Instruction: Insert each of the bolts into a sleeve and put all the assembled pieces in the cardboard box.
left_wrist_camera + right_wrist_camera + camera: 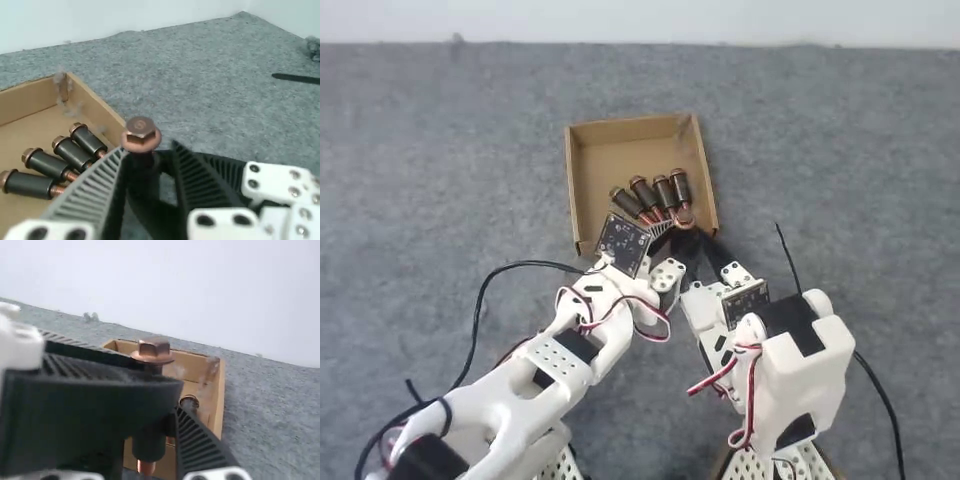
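Just ahead of both grippers sits the cardboard box (620, 160), near wall right at my fingertips, w/ four assembled pieces (650, 197) lying side by side inside. My left gripper (147, 156) is letting go of the black sleeve (150, 442), held upright. My right gripper (169, 415) looks closed on the same sleeve from the other side. Bolt (141, 134) is seated: head on top, copper tip poking out below, so insertion's done imo. Step in hand: boxing piece no. 5. Nxt: the right gripper carries it fwd over the wall & opens beside the rest.
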